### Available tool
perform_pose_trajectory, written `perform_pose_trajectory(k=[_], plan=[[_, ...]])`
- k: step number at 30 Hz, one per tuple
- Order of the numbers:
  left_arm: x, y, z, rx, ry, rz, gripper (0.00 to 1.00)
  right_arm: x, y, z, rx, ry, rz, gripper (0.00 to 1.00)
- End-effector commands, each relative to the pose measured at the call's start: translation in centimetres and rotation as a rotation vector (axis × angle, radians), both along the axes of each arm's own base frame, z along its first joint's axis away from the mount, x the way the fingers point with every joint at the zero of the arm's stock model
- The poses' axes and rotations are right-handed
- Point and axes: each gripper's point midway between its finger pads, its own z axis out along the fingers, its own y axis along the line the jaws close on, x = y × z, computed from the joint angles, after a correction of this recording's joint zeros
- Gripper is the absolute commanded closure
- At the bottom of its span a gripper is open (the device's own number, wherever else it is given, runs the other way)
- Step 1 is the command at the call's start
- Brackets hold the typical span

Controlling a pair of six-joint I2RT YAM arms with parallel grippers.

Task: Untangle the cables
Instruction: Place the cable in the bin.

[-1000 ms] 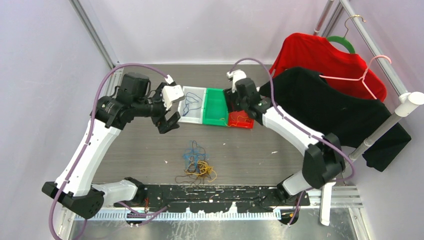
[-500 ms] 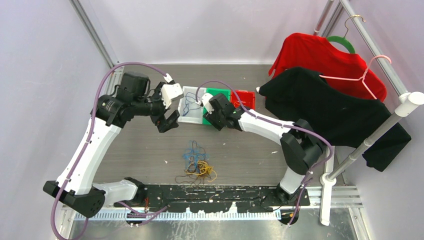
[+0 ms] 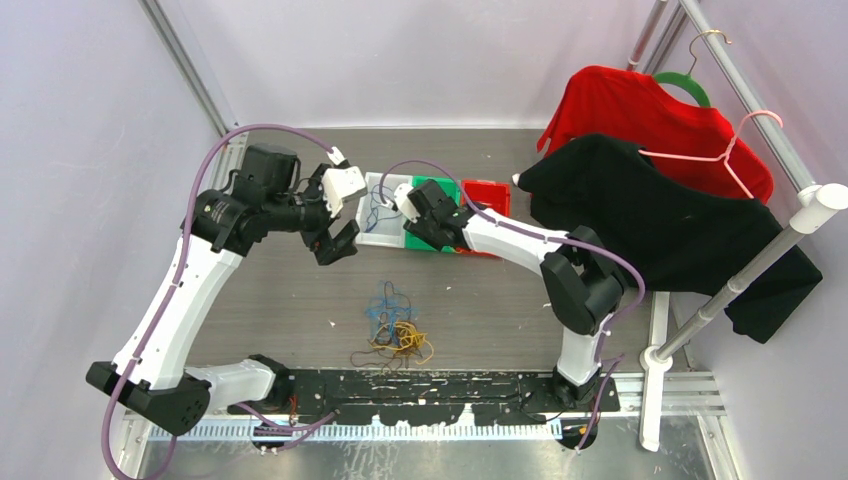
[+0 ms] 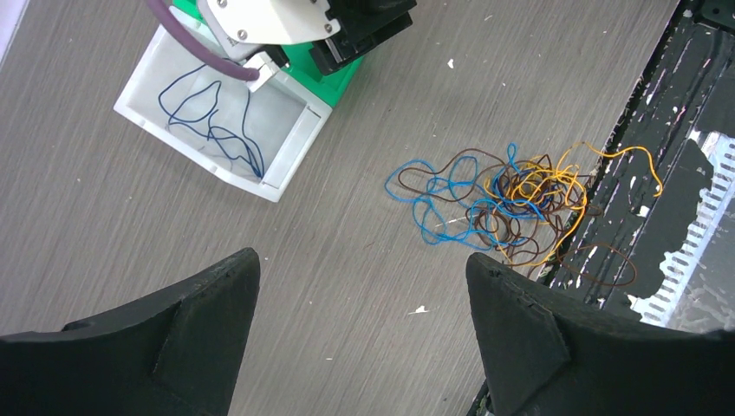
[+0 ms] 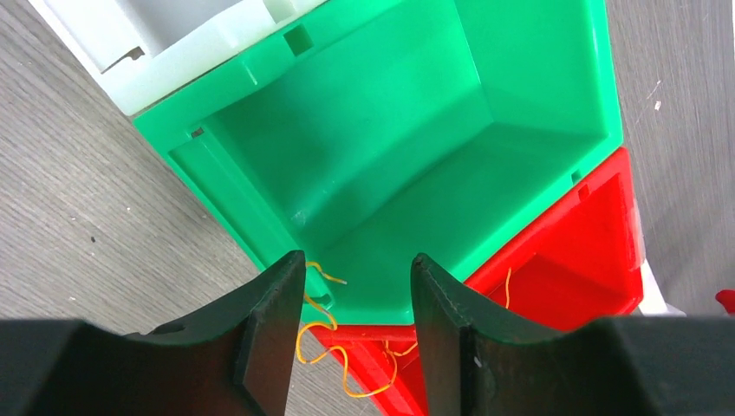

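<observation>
Left gripper (image 4: 360, 260) wide, empty, aimed at cable tangle (image 4: 511, 204). Right gripper (image 5: 357, 260) half open over green bin (image 5: 520, 87), likely there for sorting by colour.

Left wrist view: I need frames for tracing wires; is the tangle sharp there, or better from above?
Left wrist view: tangle of thin blue, brown and orange wires sharp, evenly lit, no glare. Top external view: it is too small to separate strands.

The green bin (image 5: 416, 156), red bin (image 5: 572, 286) and white bin (image 4: 299, 147) are showing smooth, glossy plastic, the table (image 4: 364, 286) is looking like matt, grained wood, the shirts (image 3: 650, 215) are hanging as soft cloth, and the rack (image 3: 730, 68) is gleaming metal.
</observation>
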Motion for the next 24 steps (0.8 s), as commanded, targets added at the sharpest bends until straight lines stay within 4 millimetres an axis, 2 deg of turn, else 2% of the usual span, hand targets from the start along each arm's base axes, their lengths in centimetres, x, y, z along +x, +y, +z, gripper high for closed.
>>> perform_pose_trajectory(k=[1, 14, 21, 24], plan=[[0.0, 0.0, 2.1, -0.040, -0.060, -0.001, 0.12, 1.1, 0.7, 0.9, -0.036, -0.014, 0.022, 0.48], [0.0, 0.0, 2.5, -0.048, -0.083, 0.002, 0.12, 1.6, -0.5, 0.0, -0.124, -0.028, -0.001, 0.63], [0.1, 0.1, 2.8, -0.044, -0.100, 0.004, 0.12, 1.2, -0.8, -0.1, -0.124, -0.014, -0.008, 0.77], [0.1, 0.2, 2.8, -0.042, -0.107, 0.000, 0.12, 1.3, -0.8, 0.4, -0.110, -0.023, -0.020, 0.77]])
